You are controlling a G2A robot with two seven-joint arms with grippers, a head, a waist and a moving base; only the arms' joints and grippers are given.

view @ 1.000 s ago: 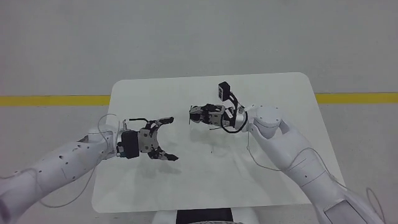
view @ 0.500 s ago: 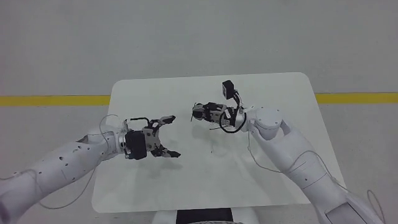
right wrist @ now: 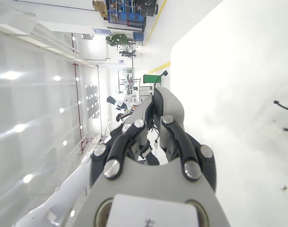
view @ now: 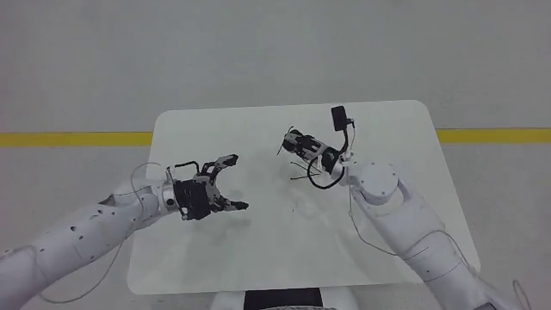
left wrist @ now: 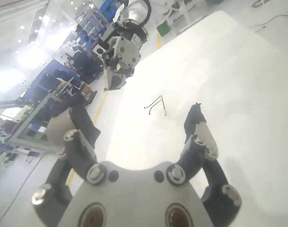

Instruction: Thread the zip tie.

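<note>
My right gripper (view: 291,141) hovers over the middle of the white table (view: 396,129), shut on a thin black zip tie (right wrist: 159,79) whose head sticks out past the fingertips. In the left wrist view the right gripper (left wrist: 115,81) hangs above the table with the tie's end at its tip. Loose black zip ties (view: 303,172) lie on the table just below it; they also show as loose zip ties (left wrist: 156,105) ahead of my left gripper (left wrist: 139,119). The left gripper (view: 225,184) stands open and holds nothing, to the left of the loose ties.
The table's far edge and rounded corner (right wrist: 174,45) lie beyond the right gripper. Two more tie ends (right wrist: 285,116) rest on the table surface beside it. Floor with a yellow line (view: 77,139) surrounds the table.
The right gripper has swung toward the far right side of the table with the zip tie, turning as it went. The left gripper has shifted slightly and stayed open.
</note>
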